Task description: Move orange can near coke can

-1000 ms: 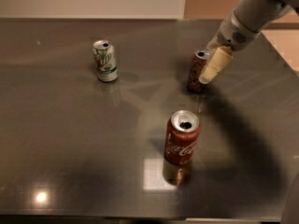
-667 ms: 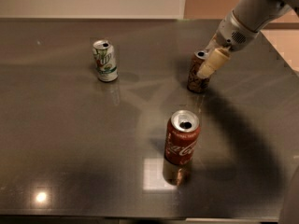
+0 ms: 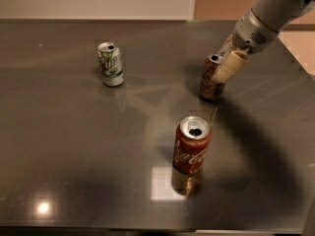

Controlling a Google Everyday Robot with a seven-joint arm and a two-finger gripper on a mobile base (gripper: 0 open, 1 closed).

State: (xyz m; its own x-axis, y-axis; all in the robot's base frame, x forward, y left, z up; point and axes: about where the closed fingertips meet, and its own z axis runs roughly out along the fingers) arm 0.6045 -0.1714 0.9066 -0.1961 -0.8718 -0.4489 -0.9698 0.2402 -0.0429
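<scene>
I have the hand (image 3: 224, 68) at the far right of the dark, glossy surface (image 3: 74, 146), low over the orange can (image 3: 209, 85). Its pale tip lies against the upper right side of that can, just below the silver rim. From this view I cannot tell whether the hand is grasping the can or released beside it. The grey arm (image 3: 268, 14) reaches down to it from the top right corner.

The orange can stands upright on the surface, right of centre and towards the far side. The coke can (image 3: 192, 151) also stands upright, nearer to me and a little left of the orange can, with its opened top facing up and its reflection showing on the surface just below it. The two cans are apart, with bare surface between them.

A white-and-green can (image 3: 110, 64) stands upright on the far left, well apart from both of the others. The arm's shadow falls across the surface on the right, near the coke can.
</scene>
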